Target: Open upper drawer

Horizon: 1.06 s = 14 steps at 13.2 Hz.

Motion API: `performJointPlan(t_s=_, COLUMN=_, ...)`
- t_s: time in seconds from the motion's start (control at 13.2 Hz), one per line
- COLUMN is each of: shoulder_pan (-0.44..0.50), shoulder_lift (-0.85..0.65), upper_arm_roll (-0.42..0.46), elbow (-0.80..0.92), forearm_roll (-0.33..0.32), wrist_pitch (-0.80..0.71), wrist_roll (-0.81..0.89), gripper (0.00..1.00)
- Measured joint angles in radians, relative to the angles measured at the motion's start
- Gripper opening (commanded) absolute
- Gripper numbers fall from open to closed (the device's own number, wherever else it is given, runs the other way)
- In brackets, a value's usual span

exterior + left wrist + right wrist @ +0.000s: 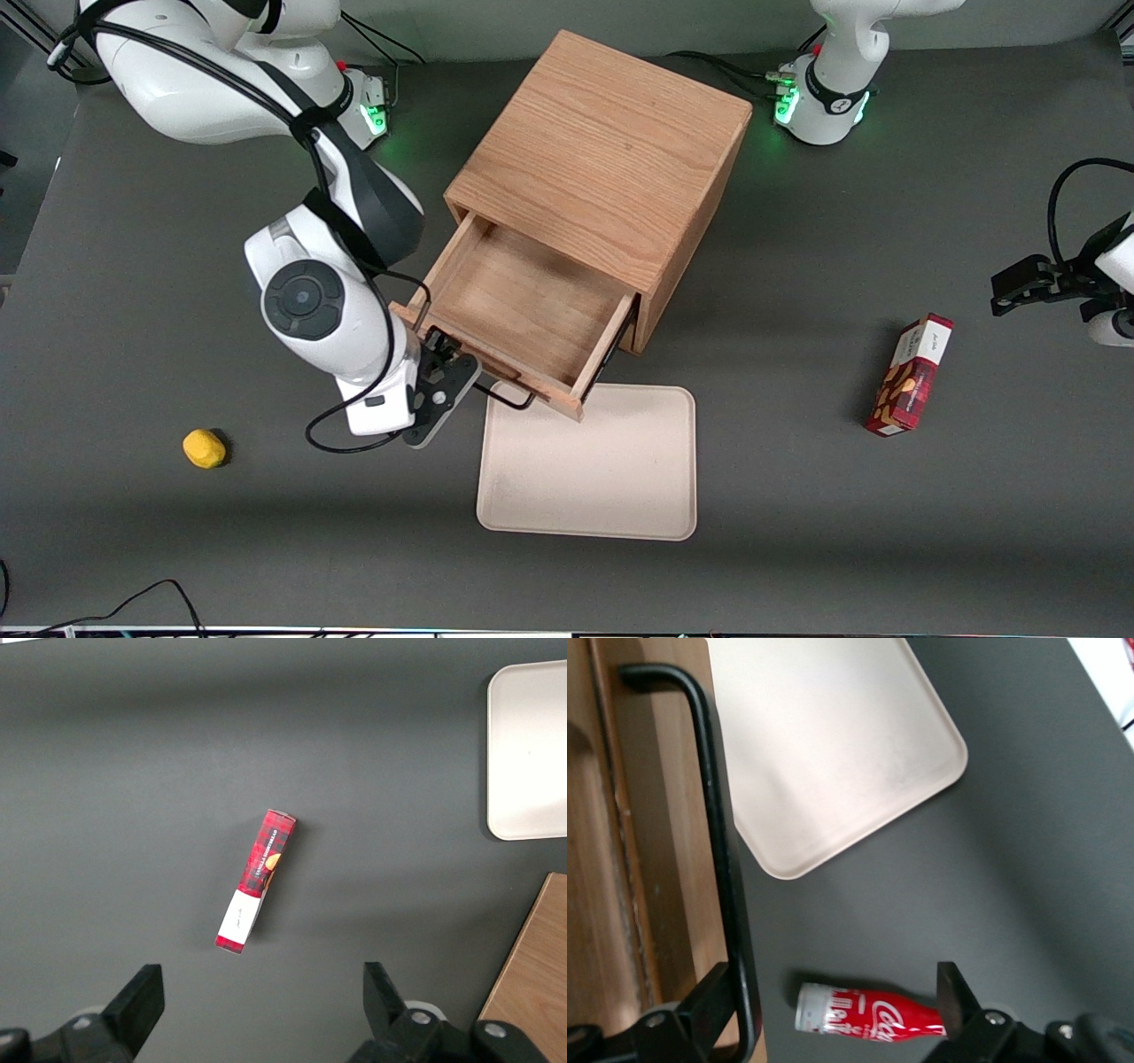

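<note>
The upper drawer [523, 301] of the oak cabinet [602, 151] stands pulled well out, and its shallow wooden tray is empty. Its thin black wire handle [507, 400] faces the front camera and juts over the edge of a beige tray. My gripper [447, 368] hangs at the drawer front's end toward the working arm, level with the handle. In the right wrist view the gripper [837, 983] is open. The handle [718, 842] runs between the fingers, close to one finger [700, 1005] and apart from the other. The lower drawer is hidden under the open one.
A beige tray [589, 461] lies on the table in front of the drawer. A red cola bottle [868, 1014] lies on the table under my gripper. A yellow object [204, 447] sits toward the working arm's end. A red snack box [912, 377] lies toward the parked arm's end.
</note>
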Motion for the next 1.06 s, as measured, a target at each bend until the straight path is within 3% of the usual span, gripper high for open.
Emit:
performJointPlan(t_s=0.53, shoulder_pan=-0.012, shoulder_lift=0.0, upper_arm_roll=-0.04, elbow=0.025, forearm_roll=0.017, wrist_pitch=0.027, wrist_roll=-0.058, gripper=1.0)
performJointPlan(t_s=0.91, shoulder_pan=-0.022, shoulder_lift=-0.024, upper_arm_roll=-0.099, elbow=0.067, forearm_roll=0.19, wrist_pitch=0.034, wrist_roll=-0.055, gripper=1.0)
performJointPlan(t_s=1.06, shoulder_pan=-0.028, shoulder_lift=-0.093, upper_arm_roll=-0.184, elbow=0.067, forearm_roll=0.331, wrist_pitch=0.031, wrist_roll=-0.054, gripper=1.0)
